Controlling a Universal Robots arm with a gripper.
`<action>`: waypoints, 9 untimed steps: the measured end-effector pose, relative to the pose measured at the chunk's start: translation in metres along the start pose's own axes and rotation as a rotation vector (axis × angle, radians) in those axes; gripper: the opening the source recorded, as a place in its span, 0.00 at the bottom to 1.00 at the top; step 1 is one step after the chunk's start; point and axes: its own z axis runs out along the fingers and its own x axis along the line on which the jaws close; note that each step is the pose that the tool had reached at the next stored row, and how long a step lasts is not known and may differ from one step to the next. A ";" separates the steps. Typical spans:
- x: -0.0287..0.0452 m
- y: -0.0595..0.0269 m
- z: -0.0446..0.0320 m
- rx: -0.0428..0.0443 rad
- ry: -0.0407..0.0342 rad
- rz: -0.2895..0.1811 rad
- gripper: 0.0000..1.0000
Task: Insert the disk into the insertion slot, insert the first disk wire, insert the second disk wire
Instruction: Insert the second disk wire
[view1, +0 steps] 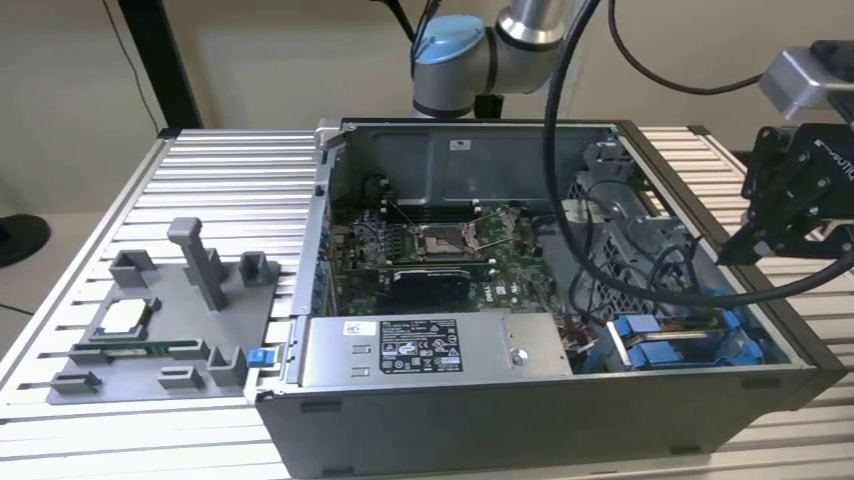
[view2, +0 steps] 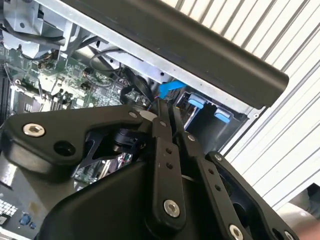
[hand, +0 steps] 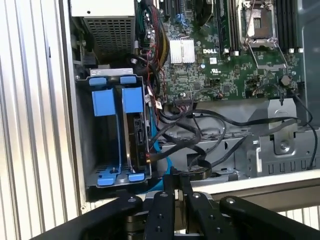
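The disk (hand: 136, 134) stands on edge in the insertion slot (hand: 85, 150), a grey cage with blue rails, its blue carrier tab (hand: 132, 99) beside a second blue tab (hand: 104, 102). A blue wire (hand: 161, 156) passes beside the cage, and black wires (hand: 200, 134) run from the disk's end. In the exterior view my gripper (view1: 737, 252) hangs above the case's right wall, beyond the cage (view1: 681, 340). Its black fingers are shut together in both wrist views (view2: 167, 105) (hand: 175, 179), tips over the case rim. The blue wire (view2: 171, 87) passes close beyond the tips; I cannot tell if it touches them.
The open computer case holds a green motherboard (view1: 427, 250) and a grey power supply (view1: 414, 350). The arm's black cable (view1: 574, 200) loops over the case. A grey fixture plate (view1: 160, 320) with small parts lies on the ribbed table at the exterior view's left.
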 end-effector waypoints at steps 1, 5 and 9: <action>0.0002 0.0022 -0.0003 0.0002 -0.0002 0.001 0.00; 0.0012 0.0125 -0.0010 0.0007 -0.0004 0.005 0.00; 0.0027 0.0252 -0.0005 0.0014 -0.0004 0.006 0.00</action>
